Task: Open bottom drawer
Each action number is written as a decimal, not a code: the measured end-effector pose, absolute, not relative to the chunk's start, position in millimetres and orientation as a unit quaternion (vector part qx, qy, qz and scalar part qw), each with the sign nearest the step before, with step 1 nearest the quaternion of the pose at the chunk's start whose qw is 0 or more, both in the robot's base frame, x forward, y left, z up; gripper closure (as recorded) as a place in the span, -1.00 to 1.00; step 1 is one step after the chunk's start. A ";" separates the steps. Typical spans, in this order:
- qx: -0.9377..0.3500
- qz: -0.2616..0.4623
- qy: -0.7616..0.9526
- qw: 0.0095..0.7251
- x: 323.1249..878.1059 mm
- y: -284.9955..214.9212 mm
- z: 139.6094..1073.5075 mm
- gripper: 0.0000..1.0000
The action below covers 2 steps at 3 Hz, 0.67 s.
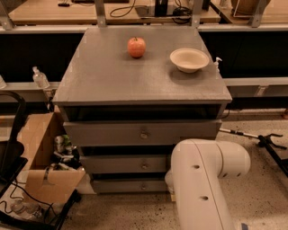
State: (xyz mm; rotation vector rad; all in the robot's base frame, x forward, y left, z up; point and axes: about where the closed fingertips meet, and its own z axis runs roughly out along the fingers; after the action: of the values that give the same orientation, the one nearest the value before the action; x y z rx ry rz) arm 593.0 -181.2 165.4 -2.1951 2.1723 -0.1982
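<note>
White arm link [202,188] fills frame at 5 o'clock, nearest the camera, standing in front of the right end of the drawer stack. Pincer isn't visible: it's somewhere behind that link, partly open, but I can't tell whether it's holding anything.

Bottom drawer [128,185] is at 6 o'clock, low centre, the lowest of three grey fronts, just above the speckled floor [252,179]. It looks pushed in. Its right end is hidden by the arm link. Its knob is visible at its centre.

Cardboard box [45,170] at 8 o'clock, open, just beside the left side of the unit, with clutter inside.

Middle drawer [121,164] directly above the bottom one, knob [144,165] central. Top drawer [112,133] above that, with a dark gap between it and the bench [112,81] slab.

Black stand or tool [265,141] lies on the floor at 3 o'clock.

On the bench: bowl [189,59] at 1 o'clock near the right rear corner, upright; apple [136,46] at 12 o'clock, apart from the bowl, to its left.

Clear bottle [40,78] at 10 o'clock on a ledge. Wooden surface [54,13] with cables runs along the far edge.
</note>
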 end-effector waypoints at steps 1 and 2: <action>-0.707 -0.057 0.704 0.012 582.6 -186.9 172.7 0.29; -0.707 -0.057 0.704 0.012 582.9 -186.8 177.9 0.91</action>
State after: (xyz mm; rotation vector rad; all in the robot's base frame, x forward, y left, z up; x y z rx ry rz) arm 582.9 -186.8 177.9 -2.2051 2.1963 -0.1788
